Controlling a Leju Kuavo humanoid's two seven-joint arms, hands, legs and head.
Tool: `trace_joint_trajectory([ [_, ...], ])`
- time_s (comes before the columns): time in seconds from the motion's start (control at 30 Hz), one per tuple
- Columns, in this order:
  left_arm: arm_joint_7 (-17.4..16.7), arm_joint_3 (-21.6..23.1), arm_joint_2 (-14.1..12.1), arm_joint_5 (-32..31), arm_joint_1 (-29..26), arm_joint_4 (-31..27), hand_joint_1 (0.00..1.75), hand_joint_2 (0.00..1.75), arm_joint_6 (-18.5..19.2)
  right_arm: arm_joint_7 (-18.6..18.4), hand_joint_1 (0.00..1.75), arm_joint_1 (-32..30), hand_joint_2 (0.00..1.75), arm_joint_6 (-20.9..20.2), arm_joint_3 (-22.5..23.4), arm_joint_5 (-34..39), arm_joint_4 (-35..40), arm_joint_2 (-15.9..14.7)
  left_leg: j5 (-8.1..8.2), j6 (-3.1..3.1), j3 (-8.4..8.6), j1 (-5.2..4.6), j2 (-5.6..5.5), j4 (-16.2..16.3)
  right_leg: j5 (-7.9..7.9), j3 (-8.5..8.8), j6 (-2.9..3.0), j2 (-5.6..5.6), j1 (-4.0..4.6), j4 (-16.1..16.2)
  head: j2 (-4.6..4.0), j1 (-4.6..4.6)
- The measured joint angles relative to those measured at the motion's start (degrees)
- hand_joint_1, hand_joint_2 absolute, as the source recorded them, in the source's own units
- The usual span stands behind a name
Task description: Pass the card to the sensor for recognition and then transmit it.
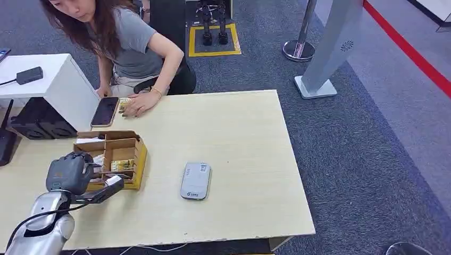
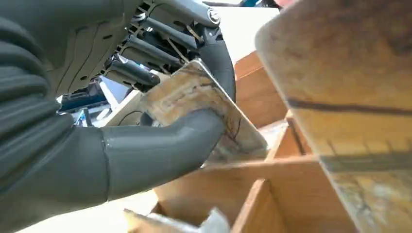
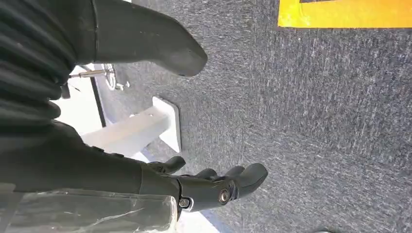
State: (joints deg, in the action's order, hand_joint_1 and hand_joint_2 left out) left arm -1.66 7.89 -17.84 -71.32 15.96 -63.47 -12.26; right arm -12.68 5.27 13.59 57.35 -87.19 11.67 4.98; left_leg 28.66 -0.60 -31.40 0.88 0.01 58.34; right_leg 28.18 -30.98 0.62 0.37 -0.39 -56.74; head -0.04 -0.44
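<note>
Card (image 2: 194, 104) in hand: we see the left hand (image 1: 69, 171) pinching it between thumb and fingers (image 2: 141, 73) over the wooden divided box (image 1: 113, 155) near the desk's (image 1: 239, 133) left edge. We judge the card light, thin and stiff, with a glossy face that could slip; the hold sits on its flat faces near one end, which should leave the far end free to show to the grey sensor (image 1: 195, 180), lying flat towards the desk's front edge, well apart from the box.

From the head view we get the layout, including a person (image 1: 127, 42) seated at the far edge, one hand (image 1: 139, 103) resting beside a phone (image 1: 105, 111). The left wrist view gives us the pinch itself and the box's compartments close up. The right wrist view shows the right hand (image 3: 209, 182) hanging over grey carpet (image 3: 316, 121), fingers apart, holding nothing.
</note>
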Motion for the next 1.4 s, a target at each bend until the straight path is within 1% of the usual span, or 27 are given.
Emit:
trace_joint_trajectory([
  [0.93,0.00,0.35,0.00,0.15,0.53,0.85,1.40,1.75,0.07,0.00,0.00,-0.02,1.75,0.02,0.00,0.00,0.00,-0.07,-0.01,-0.01,0.01,0.01,0.01,0.00,-0.01,0.01,0.00,0.00,0.00,-0.01,0.00,0.00],
  [0.97,0.00,0.35,0.00,0.15,0.53,0.85,1.75,1.75,0.07,0.00,0.00,-0.02,1.75,0.02,0.00,0.00,0.00,-0.07,-0.01,-0.01,0.01,0.01,0.01,0.00,-0.01,0.01,0.00,0.00,0.00,-0.01,0.00,0.00],
  [1.0,0.00,0.35,0.00,0.11,0.54,0.85,1.75,1.75,0.00,0.00,0.00,-0.02,1.75,0.00,0.00,0.00,0.00,-0.07,-0.01,-0.01,0.02,0.01,0.01,0.00,-0.01,0.01,0.00,0.00,0.00,-0.01,0.00,0.02],
  [1.03,0.55,0.37,0.00,-1.01,0.53,0.85,1.75,1.75,-1.38,0.04,0.00,-0.02,1.75,-0.26,0.00,0.00,0.00,-0.07,-0.01,-0.01,0.02,0.01,0.01,0.00,-0.01,0.00,0.00,0.01,0.00,-0.01,0.00,0.00],
  [1.1,0.41,0.87,0.07,-5.06,0.08,-0.66,1.75,1.75,-7.23,0.04,0.00,-0.03,1.75,-0.92,0.00,0.00,0.00,-0.04,-0.02,-0.02,-0.02,0.03,0.02,0.01,-0.02,-0.05,0.01,0.02,0.00,-0.01,0.00,0.00],
  [1.13,-0.55,1.31,0.11,-7.15,-0.07,-3.29,1.75,1.75,-10.45,0.00,0.00,-0.07,1.75,-0.98,0.00,0.00,0.00,-0.04,-0.04,0.01,-0.06,0.02,-0.03,0.02,-0.02,-0.04,0.01,-0.02,0.01,-0.01,0.00,0.02],
  [1.17,-1.13,1.70,0.15,-7.93,0.04,-5.50,1.75,1.75,-10.84,0.00,0.00,-0.03,1.75,-0.96,0.00,0.00,0.00,-0.04,-0.04,0.01,-0.05,-0.01,-0.09,0.01,-0.01,-0.01,0.01,-0.06,0.01,-0.01,0.00,0.04],
  [1.23,-1.62,2.05,0.24,-8.42,0.06,-8.01,1.75,1.75,-10.49,0.00,0.00,0.10,1.75,-0.96,0.00,-0.02,0.00,0.02,-0.03,0.02,-0.04,-0.05,0.01,0.01,-0.02,-0.03,0.01,0.02,0.00,-0.01,0.00,-0.02],
  [1.4,-1.31,2.86,0.24,-8.48,0.09,-12.15,1.75,1.75,-11.19,-0.04,0.00,0.04,1.75,-1.38,0.00,-0.30,-0.02,0.09,-0.03,0.02,-0.05,-0.03,0.01,0.01,-0.02,-0.05,0.01,0.01,0.00,0.00,0.00,-0.04],
])
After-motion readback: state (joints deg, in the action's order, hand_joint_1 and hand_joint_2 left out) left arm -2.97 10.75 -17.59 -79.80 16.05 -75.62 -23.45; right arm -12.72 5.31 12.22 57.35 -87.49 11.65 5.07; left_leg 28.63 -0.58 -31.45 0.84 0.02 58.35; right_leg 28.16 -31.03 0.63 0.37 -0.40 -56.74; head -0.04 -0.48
